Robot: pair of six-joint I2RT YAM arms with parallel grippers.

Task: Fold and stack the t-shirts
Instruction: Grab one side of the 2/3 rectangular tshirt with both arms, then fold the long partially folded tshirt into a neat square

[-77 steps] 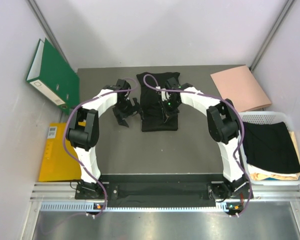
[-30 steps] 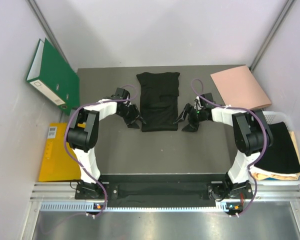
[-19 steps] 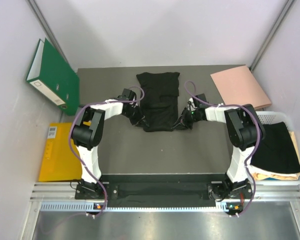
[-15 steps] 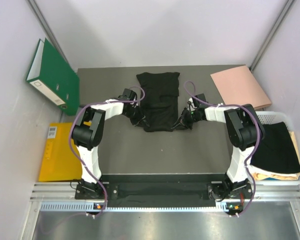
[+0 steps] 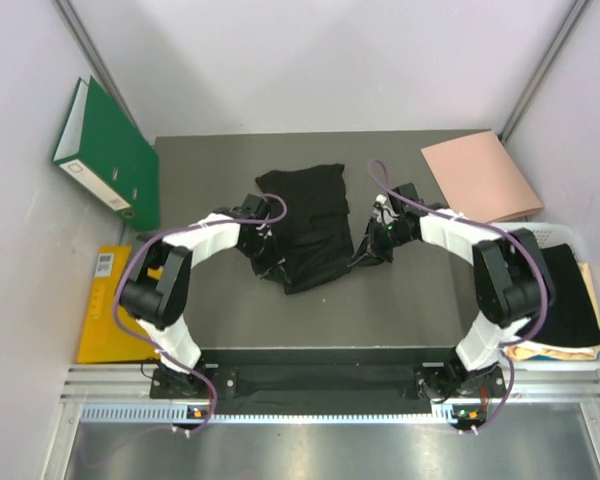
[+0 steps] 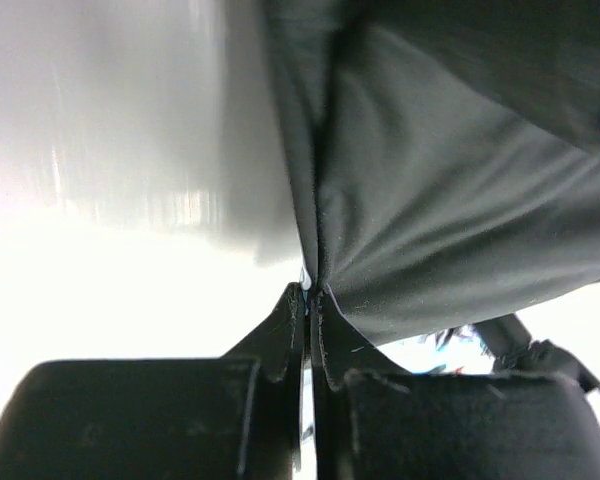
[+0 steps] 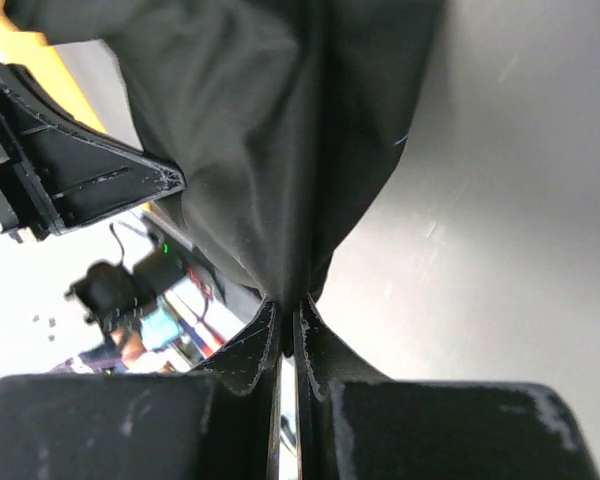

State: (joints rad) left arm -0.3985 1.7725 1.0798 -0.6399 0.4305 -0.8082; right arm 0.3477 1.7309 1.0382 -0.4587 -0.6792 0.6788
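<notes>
**Pinching the black t-shirt at two edges**

Gripping from both sides, I have the black t-shirt (image 5: 310, 212) in the middle of the dark desk (image 5: 400, 305). It is a folded, narrow bundle lying askew, its far end leaning left and its near end bunched up. Loose folds run across the cloth, and the outline is uneven.

My left pincer (image 6: 308, 303) is pressed together on a thin fold of the fabric. The cloth rises from the fingertips in a tight crease and fans out to the right. My right pincer (image 7: 288, 312) is likewise clamped on a gathered edge, and the fabric spreads upward from its tips in smooth dark pleats.

From above, my left arm curves in from the left, its wrist low at the shirt's near-left edge. My right arm bends in from the right, its wrist at the shirt's right edge. The two pincers face each other across the garment's near end.

A white basket (image 5: 528, 234) stands at the desk's right edge, well apart from the shirt, with a folded black garment (image 5: 545, 285) inside.
</notes>
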